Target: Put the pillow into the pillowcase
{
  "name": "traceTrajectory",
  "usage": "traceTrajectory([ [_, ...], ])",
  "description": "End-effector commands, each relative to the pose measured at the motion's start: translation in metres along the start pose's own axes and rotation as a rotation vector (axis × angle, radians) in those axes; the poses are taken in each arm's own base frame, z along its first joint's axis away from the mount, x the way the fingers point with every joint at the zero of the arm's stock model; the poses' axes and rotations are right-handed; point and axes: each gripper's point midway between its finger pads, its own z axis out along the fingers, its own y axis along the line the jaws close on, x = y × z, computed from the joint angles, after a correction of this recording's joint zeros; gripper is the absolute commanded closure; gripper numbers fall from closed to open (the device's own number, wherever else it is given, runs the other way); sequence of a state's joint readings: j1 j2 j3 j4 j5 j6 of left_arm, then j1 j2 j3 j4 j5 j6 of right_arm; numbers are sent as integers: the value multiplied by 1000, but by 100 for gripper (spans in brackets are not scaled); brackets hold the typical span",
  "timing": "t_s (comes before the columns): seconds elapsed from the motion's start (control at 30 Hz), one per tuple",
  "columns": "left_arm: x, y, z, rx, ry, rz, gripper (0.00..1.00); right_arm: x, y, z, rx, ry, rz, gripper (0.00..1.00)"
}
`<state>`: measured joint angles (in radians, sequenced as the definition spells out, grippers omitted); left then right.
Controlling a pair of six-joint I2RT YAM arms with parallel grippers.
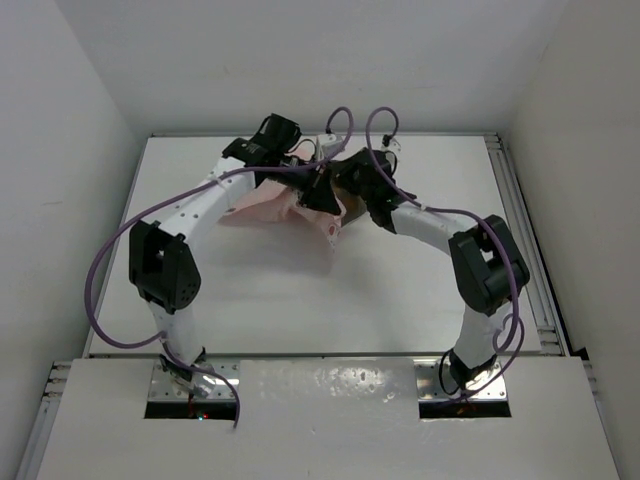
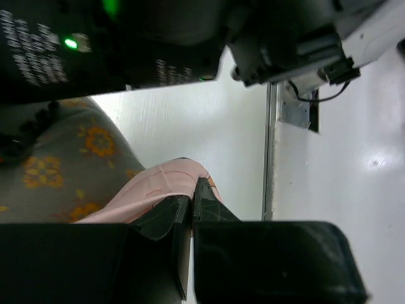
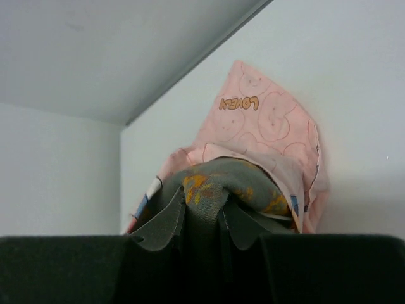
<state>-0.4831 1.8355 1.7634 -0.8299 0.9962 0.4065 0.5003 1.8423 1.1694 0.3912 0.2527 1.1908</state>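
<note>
Your two arms meet toward 12 o'clock on the table (image 1: 300, 310), where the pillow (image 3: 248, 180) sits partway inside the pillowcase (image 3: 266, 120). Your right gripper (image 3: 202, 215) pinches the pillow's near edge. Your left gripper (image 2: 192, 202) is clamped on a pink pillowcase fold, with the pillow at its 3 o'clock.
</note>
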Motion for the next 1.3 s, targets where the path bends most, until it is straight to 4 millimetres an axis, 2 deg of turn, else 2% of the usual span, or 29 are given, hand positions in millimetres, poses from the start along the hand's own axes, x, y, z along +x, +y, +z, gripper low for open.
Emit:
traceTrajectory([
  [0.0, -40, 1, -31, 26, -172, 21, 100, -6, 46, -4, -103, 6, -209, 100],
  [0.07, -23, 35, -40, -128, -141, -24, 100, 17, 35, -8, -97, 114, -273, 97],
  [0.13, 13, 62, -44, -234, -68, -70, 100, 38, 28, -12, -112, 230, -317, 91],
  [0.2, 54, 59, -38, -220, 39, -130, 100, 52, 11, -16, -93, 288, -359, 88],
  [0.23, 71, 56, -35, -197, 90, -108, 89, 65, 8, -21, -119, 341, -360, 85],
  [0.27, 85, 49, -31, -167, 134, -111, 79, 70, 11, -23, -161, 353, -362, 74],
  [0.3, 109, 32, -28, -97, 217, -107, 67, 80, 2, -27, -171, 388, -372, 67],
  [0.33, 118, 21, -28, -62, 258, -101, 50, 89, 1, -33, -201, 432, -380, 57],
  [0.37, 124, 13, -28, -34, 289, -90, 42, 91, -3, -35, -200, 444, -399, 49],
  [0.4, 126, 0, -33, 7, 321, -56, 35, 94, -13, -40, -182, 457, -403, 32],
  [0.47, 114, -5, -40, 7, 312, -22, 32, 78, -15, -46, -171, 400, -424, 20],
  [0.5, 94, 0, -47, -30, 275, 21, 31, 70, -28, -49, -139, 382, -425, 12],
  [0.53, 82, 4, -50, -51, 240, 37, 31, 63, -32, -52, -123, 362, -425, 10],
  [0.57, 59, 19, -55, -106, 180, 97, 31, 51, -34, -58, -107, 330, -421, 7],
  [0.63, 40, 43, -58, -241, 131, 42, 37, 27, -41, -61, -86, 291, -392, 5],
  [0.67, 21, 65, -54, -338, 83, 92, 40, 18, -43, -67, -78, 271, -375, 2],
  [0.7, 20, 78, -50, -413, 79, 43, 45, 12, -45, -71, -69, 256, -371, 2],
  [0.73, 22, 106, -59, -584, 117, 50, 45, 1, -52, -72, -43, 235, -358, 1],
  [0.77, 13, 123, -54, -675, 104, 75, 44, -7, -52, -76, -39, 217, -355, 1],
  [0.8, 23, 142, -50, -735, 131, 45, 42, -11, -61, -77, -18, 216, -352, 1],
  [0.83, 27, 159, -57, -835, 162, 46, 41, -11, -65, -79, -12, 225, -351, 1],
  [0.87, 22, 169, -56, -882, 156, 63, 39, -10, -69, -80, -5, 239, -356, 1],
  [0.9, 33, 181, -50, -899, 189, 57, 36, -7, -75, -81, 0, 260, -345, 1],
  [0.97, 35, 196, -52, -955, 208, 53, 34, -2, -79, -82, -6, 285, -326, 1],
  [1.0, 45, 204, -46, -951, 233, 39, 33, 2, -80, -81, -17, 305, -319, 1],
  [1.07, 53, 210, -38, -930, 260, 11, 33, 5, -79, -79, -34, 313, -318, 1],
  [1.13, 58, 205, -27, -866, 264, -18, 33, 11, -83, -77, -30, 332, -310, 1],
  [1.2, 65, 205, -20, -851, 268, -35, 35, 19, -93, -73, -12, 354, -300, 1],
  [1.27, 69, 205, -16, -856, 267, -45, 48, 27, -98, -72, -12, 386, -285, 1],
])
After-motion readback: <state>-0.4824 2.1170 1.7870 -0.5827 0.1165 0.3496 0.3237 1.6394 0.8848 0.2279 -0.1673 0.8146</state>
